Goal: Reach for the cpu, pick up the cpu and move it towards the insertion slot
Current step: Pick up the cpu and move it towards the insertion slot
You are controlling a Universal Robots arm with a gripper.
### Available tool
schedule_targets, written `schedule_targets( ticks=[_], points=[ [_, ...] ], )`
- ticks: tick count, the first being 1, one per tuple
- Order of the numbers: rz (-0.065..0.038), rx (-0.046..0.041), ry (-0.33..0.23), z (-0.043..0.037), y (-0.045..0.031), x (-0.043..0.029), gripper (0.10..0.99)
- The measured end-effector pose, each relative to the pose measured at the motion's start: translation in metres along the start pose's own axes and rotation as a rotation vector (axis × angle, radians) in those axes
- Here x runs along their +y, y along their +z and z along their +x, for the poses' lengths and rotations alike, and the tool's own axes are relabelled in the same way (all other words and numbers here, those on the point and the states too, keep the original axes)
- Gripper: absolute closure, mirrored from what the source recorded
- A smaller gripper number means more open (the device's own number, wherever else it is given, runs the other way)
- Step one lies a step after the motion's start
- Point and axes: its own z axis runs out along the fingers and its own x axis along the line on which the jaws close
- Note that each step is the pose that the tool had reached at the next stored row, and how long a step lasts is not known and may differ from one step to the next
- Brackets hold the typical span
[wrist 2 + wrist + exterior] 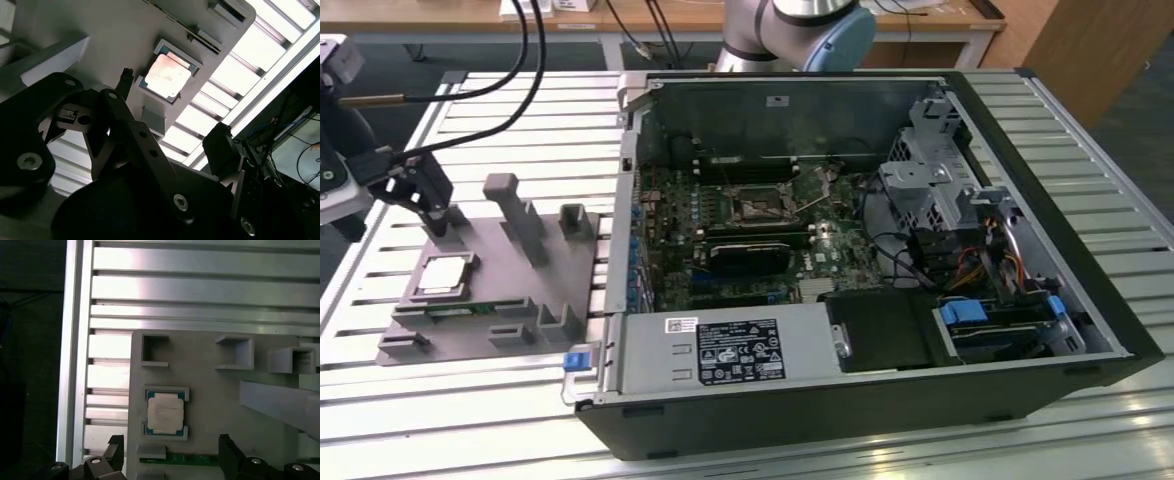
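Far left of exterior view: gripper [438, 212] hanging over grey fixture plate [520, 300], jaws spread wide, nothing in them. Lower left: cpu [443, 275] flat in its pocket on the plate. First wrist view, cpu [165, 412] clear of both fingers [226, 450]. Centre: insertion slot [757, 205] inside open pc case [1067, 200], well apart from cpu.

Robotics lab, slotted aluminium bench [520, 110], opened computer case [827, 425], grey fixture plate [487, 235], wooden desks [680, 15] behind
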Motion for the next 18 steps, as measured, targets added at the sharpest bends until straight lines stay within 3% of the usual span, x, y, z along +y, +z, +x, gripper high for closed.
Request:
schedule_targets(
  ticks=[7,18],
  points=[
    [-0.001,0.0,0.0,0.0004,0.0126,-0.0018,0.251],
    [-0.015,-0.0007,0.0,0.0003,0.0319,-0.0042,0.251]
  ],
)
